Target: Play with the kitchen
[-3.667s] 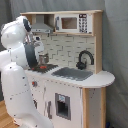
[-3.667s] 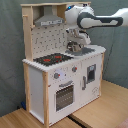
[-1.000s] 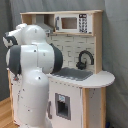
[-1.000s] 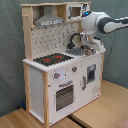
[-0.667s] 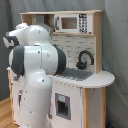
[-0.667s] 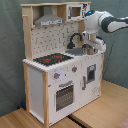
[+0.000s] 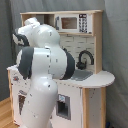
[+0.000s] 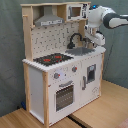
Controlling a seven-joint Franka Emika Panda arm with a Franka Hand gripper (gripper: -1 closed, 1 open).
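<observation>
The kitchen [image 8: 62,75] stands on a light wooden floor [image 8: 100,112] before a grey-green curtain [image 8: 10,60], and it shows in both exterior views. In the second exterior view its white front faces the camera: the stovetop [image 8: 52,59] with red rings lies toward the second exterior view's left, the grey sink [image 8: 82,50] toward the right, and the black faucet [image 8: 75,38] arches up behind the sink. Below the stovetop are two knobs [image 8: 57,76] and the oven door [image 8: 64,95]. The range hood [image 8: 49,20] hangs above the stovetop, and the microwave [image 8: 76,11] sits on the top shelf beside it. The arm [image 8: 111,19] reaches in from the second exterior view's right, and the hand [image 8: 93,39] hangs over the sink's right end, near the faucet; whether its fingers are wide or narrow I cannot tell. In the first exterior view the arm's white body [image 7: 42,75] fills the foreground and hides the kitchen's left half, while the microwave [image 7: 72,22], the faucet [image 7: 84,57] and the rounded worktop [image 7: 97,79] show past it.
</observation>
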